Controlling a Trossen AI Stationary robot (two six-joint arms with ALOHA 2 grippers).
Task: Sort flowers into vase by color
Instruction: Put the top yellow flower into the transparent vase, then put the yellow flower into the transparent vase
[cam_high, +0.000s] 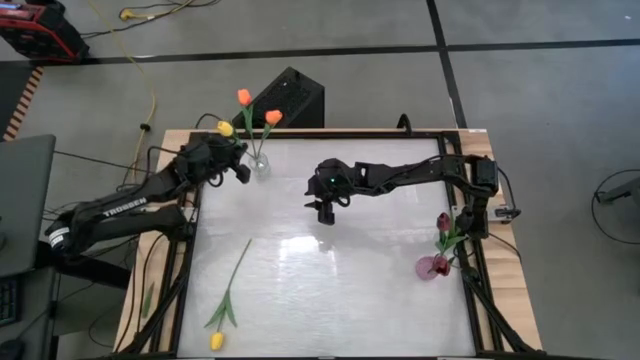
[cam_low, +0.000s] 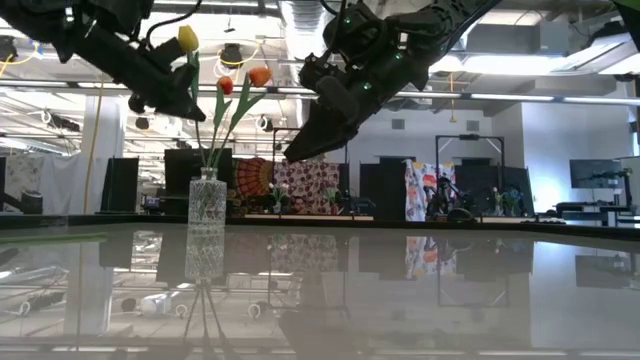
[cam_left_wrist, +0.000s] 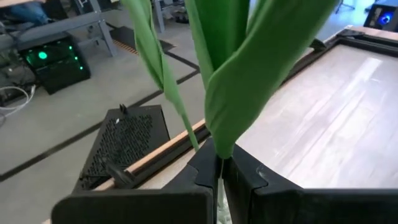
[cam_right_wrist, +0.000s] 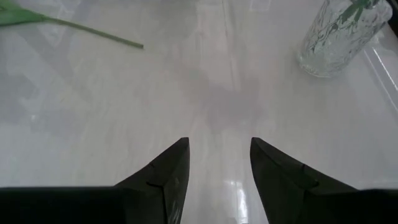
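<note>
The left gripper (cam_high: 228, 158) is clamped on a yellow tulip (cam_high: 225, 128) just beside the clear vase (cam_high: 259, 163), which holds 2 orange tulips (cam_high: 244, 97). Adding yellow to that vase could mix colours, and the stem may snag its narrow neck and tip it. The right gripper (cam_high: 325, 208) hovers well right of the vase, fingers apart. Another yellow tulip (cam_high: 216, 341) lies far below it; two maroon tulips stand in the pink vase (cam_high: 432, 267).
</note>
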